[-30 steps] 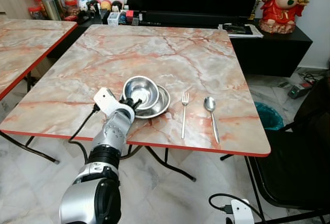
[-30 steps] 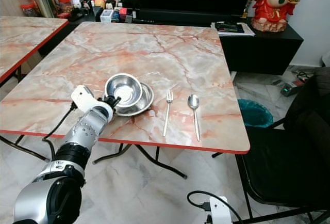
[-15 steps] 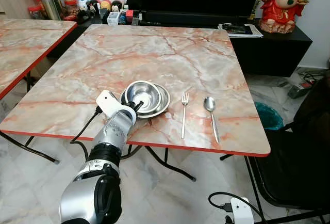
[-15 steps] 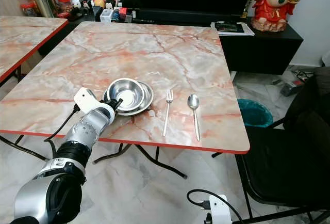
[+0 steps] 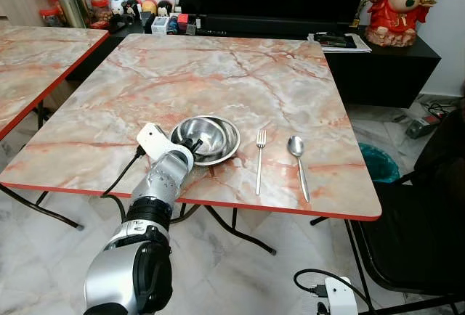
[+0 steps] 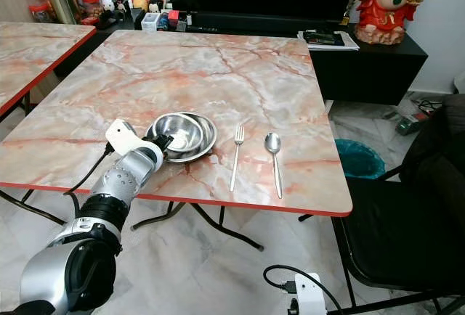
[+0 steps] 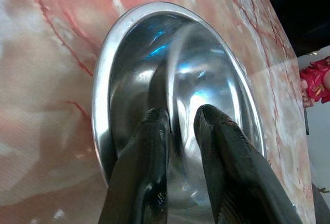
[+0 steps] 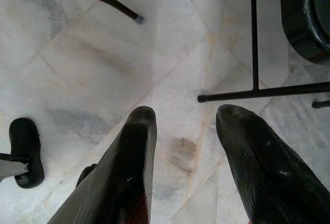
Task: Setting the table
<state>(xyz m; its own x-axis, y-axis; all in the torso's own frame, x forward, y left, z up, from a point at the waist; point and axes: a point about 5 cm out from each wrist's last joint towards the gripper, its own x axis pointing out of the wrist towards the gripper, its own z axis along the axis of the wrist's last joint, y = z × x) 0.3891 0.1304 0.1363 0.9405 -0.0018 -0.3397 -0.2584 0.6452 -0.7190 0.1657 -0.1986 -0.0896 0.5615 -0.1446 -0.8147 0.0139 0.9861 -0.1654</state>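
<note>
A steel bowl (image 5: 207,134) sits inside a shallow steel plate (image 5: 232,146) near the front edge of the marble table (image 5: 218,75). My left gripper (image 5: 190,144) is partly open around the bowl's near-left rim. In the left wrist view one finger (image 7: 154,146) is on each side of the bowl's wall (image 7: 175,79). To the right of the plate a fork (image 5: 259,160) and a spoon (image 5: 297,162) lie side by side, handles toward me. My right gripper (image 8: 180,115) hangs open over the floor tiles.
A second marble table (image 5: 29,61) stands at the left. Behind the table are a dark TV cabinet (image 5: 378,61), a red statue (image 5: 396,3) and jars (image 5: 73,3). A black chair (image 5: 429,221) and a teal bin (image 5: 378,162) are at the right.
My left gripper has lowered the bowl, which was held tilted above the plate, but it is still tilted inside the plate. The fork and spoon have not moved.
</note>
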